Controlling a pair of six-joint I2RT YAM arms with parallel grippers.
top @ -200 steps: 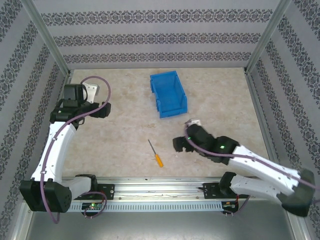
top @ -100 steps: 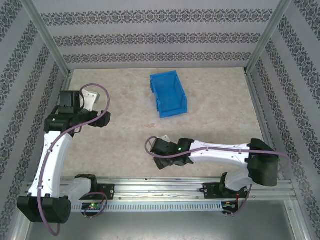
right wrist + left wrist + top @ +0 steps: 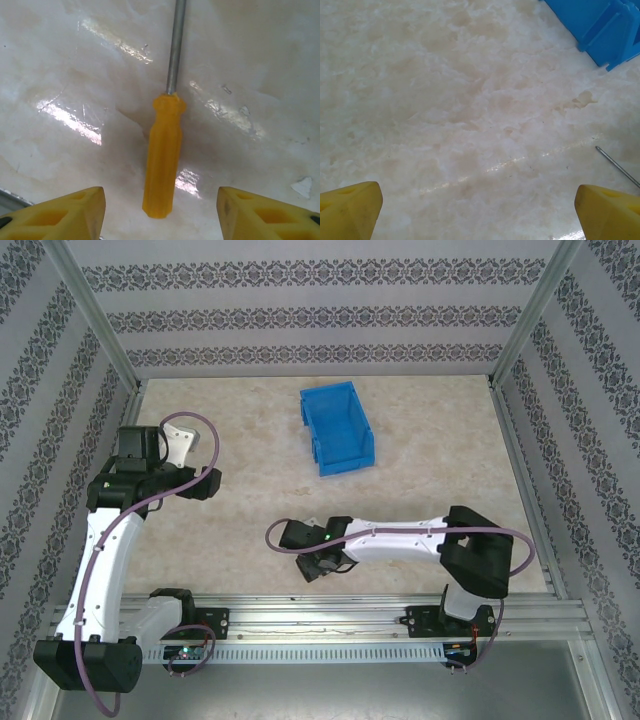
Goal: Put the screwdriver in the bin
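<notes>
right yellow fingers (image 3: 65,212) spread wide, gripping nothing, one either side of handle | small screwdriver (image 3: 162,160), orange-yellow plastic handle, slim metal shaft, flat on beige marbled counter (image 3: 430,440) near front edge | left yellow fingers (image 3: 347,212) wide apart, empty | bright blue rectangular plastic bin (image 3: 337,428) farther back, well apart from screwdriver

marbled beige tabletop (image 3: 440,440) (glossy) ringed by patterned walls (image 3: 320,310).

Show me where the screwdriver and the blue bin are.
screwdriver (image 3: 161,160): right wrist view, middle of its yellow handle.
bin (image 3: 338,428): top external view, bare inner floor.
</notes>
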